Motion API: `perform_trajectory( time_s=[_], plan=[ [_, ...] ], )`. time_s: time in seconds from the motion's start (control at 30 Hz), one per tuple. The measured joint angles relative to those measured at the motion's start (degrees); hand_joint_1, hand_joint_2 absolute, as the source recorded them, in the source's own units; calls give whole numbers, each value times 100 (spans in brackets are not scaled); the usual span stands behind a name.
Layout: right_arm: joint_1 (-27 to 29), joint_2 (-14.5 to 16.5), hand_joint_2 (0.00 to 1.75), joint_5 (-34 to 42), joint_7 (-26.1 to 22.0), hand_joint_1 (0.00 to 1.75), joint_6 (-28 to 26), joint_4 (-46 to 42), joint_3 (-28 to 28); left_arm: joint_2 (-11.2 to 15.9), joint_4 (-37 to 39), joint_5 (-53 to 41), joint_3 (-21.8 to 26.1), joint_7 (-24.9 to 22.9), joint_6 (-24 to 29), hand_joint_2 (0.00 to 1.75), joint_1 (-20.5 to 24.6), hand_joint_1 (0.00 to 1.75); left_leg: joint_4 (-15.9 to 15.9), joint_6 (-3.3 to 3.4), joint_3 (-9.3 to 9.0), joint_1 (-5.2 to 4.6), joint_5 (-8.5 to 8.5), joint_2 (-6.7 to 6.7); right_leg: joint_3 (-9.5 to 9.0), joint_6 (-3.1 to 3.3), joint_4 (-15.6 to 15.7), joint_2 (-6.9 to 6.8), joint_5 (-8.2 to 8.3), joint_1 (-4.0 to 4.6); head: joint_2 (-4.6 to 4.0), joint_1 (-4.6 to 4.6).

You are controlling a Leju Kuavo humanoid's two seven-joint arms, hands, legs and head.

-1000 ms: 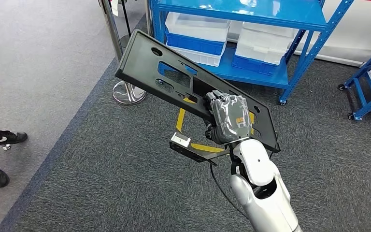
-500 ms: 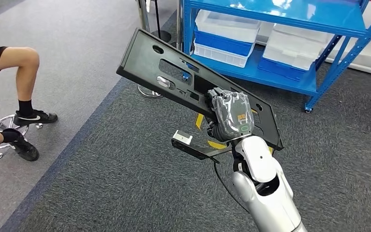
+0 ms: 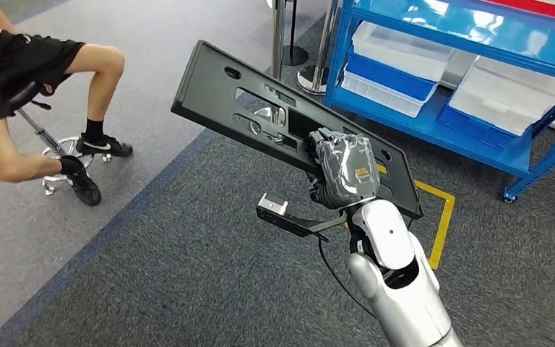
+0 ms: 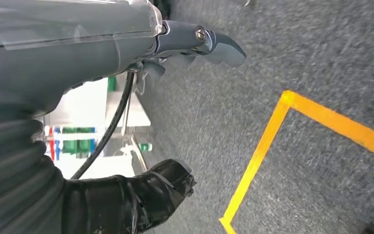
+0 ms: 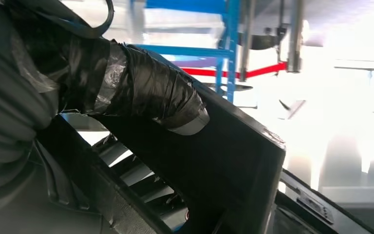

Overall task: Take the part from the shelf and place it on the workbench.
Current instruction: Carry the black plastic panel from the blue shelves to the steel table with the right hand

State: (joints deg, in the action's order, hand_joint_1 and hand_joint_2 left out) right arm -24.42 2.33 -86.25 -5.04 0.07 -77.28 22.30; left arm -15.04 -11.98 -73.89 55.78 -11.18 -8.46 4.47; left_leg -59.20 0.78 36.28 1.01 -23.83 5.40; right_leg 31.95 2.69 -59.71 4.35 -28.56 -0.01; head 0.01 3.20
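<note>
Right hand (image 3: 343,173) grips part (image 3: 260,123), long black panel with cutouts, held tilted in air above grey carpet (image 3: 188,289), in front of blue shelf (image 3: 433,116). Left hand (image 4: 141,73) holds nothing, fingers apart over carpet. Yellow tape (image 3: 441,217) on floor near shelf. Person (image 3: 29,94) sits well left of shelf. No readable writing.

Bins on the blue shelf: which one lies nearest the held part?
The blue bin at the shelf's left end, under a clear one; the others sit further right.
</note>
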Motion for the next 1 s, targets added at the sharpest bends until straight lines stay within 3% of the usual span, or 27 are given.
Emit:
perform_trajectory(
  time_s=[0.07,0.1,0.13,0.2,0.27,0.3,0.33,0.4,0.47,0.5,0.57,0.6,0.67,0.73,0.77,0.8,0.83,0.87,0.93,1.0],
  plan=[
    [-14,-1,175,0,0,175,0,-1,-1,6,0,1,2,-1,-1,175,-14,0,27,-75,36,15,46,101,-15,-4,79,-103,56,-6,1,-12],
    [-20,3,175,0,1,175,0,-1,-1,9,-1,1,3,-2,-1,175,-18,0,6,-102,61,5,24,68,-35,-9,147,-167,96,-28,1,-9],
    [-29,6,175,0,1,175,0,-2,-1,10,-1,0,3,-2,-1,175,-15,0,-103,-125,121,-7,-66,-31,-54,-8,217,-242,142,-52,1,4],
    [-36,9,175,1,1,175,0,-1,-1,12,-1,0,4,-1,-3,175,-4,0,-666,-169,375,-12,-422,-328,-63,-4,289,-404,192,-67,0,27],
    [-27,9,175,2,1,175,1,5,-1,15,0,1,4,-1,-6,175,-3,0,-1324,-237,644,19,-723,-468,-34,-3,273,-573,197,-63,-1,33],
    [-21,9,175,2,1,175,2,9,-1,20,0,1,4,-1,-6,175,-6,0,-1437,-268,668,34,-737,-492,-18,-11,256,-655,192,-64,-1,34],
    [-19,9,175,1,1,175,2,13,-1,26,0,0,5,-2,-5,175,-8,0,-1326,-292,576,47,-651,-520,-5,-27,235,-731,183,-69,-1,34],
    [-23,9,175,2,1,175,1,14,-1,43,0,-1,9,-2,-3,175,-10,0,-613,-313,145,58,-364,-686,15,-93,162,-869,141,-77,-1,35],
    [-31,9,175,2,1,175,1,14,-2,51,0,0,10,-1,-3,175,-7,0,-75,-247,-158,35,-227,-821,35,-176,78,-974,90,-48,-1,32],
    [-33,9,175,2,-2,175,1,13,-2,51,0,1,10,0,-3,175,-8,0,-7,-196,-183,21,-235,-832,42,-208,56,-1017,79,-27,-1,30],
    [-39,16,175,2,-5,175,0,13,-3,50,0,1,10,0,-3,175,-17,0,-8,-96,-162,20,-202,-707,37,-253,52,-1091,75,-17,-1,29],
    [-44,19,175,2,-4,175,0,13,-3,49,0,1,10,0,-2,175,-19,0,7,-59,-159,29,-183,-659,38,-281,27,-1051,41,-33,-1,28],
    [-51,20,175,2,-1,175,0,13,-3,49,0,1,10,0,-2,175,-11,0,38,13,-150,51,-140,-569,161,-329,-281,-789,-200,-70,-1,27],
    [-37,14,175,2,-1,175,1,15,-4,52,0,0,10,0,-2,175,0,0,42,55,-114,47,-114,-468,493,-347,-1013,-522,-590,-83,-1,27],
    [-23,10,175,2,-1,175,2,16,-4,54,0,-1,10,0,-2,175,1,0,42,67,-98,39,-105,-404,657,-347,-1355,-478,-713,-82,-1,27],
    [-10,6,175,2,-1,175,2,18,-5,55,0,-1,11,0,-2,175,-3,0,41,72,-87,31,-96,-334,747,-340,-1538,-460,-732,-80,-1,27],
    [-2,4,175,2,0,175,2,19,-5,54,0,-1,11,-1,-2,175,-8,0,40,72,-83,25,-88,-263,722,-322,-1485,-447,-629,-77,-1,27],
    [-1,3,175,2,0,175,2,19,-5,53,0,0,12,-1,-2,175,-12,0,40,66,-85,21,-80,-184,590,-292,-1212,-409,-432,-74,-1,27],
    [-18,1,175,2,-1,175,2,20,-5,40,1,0,13,0,-2,175,-6,0,37,37,-78,16,-56,-42,222,-207,-435,-166,-52,-71,-1,31],
    [-41,-7,175,5,-5,175,3,24,-5,28,1,-1,13,1,-1,175,7,0,35,-20,-35,32,-20,81,37,-154,-2,41,69,-61,0,30]
  ],
)
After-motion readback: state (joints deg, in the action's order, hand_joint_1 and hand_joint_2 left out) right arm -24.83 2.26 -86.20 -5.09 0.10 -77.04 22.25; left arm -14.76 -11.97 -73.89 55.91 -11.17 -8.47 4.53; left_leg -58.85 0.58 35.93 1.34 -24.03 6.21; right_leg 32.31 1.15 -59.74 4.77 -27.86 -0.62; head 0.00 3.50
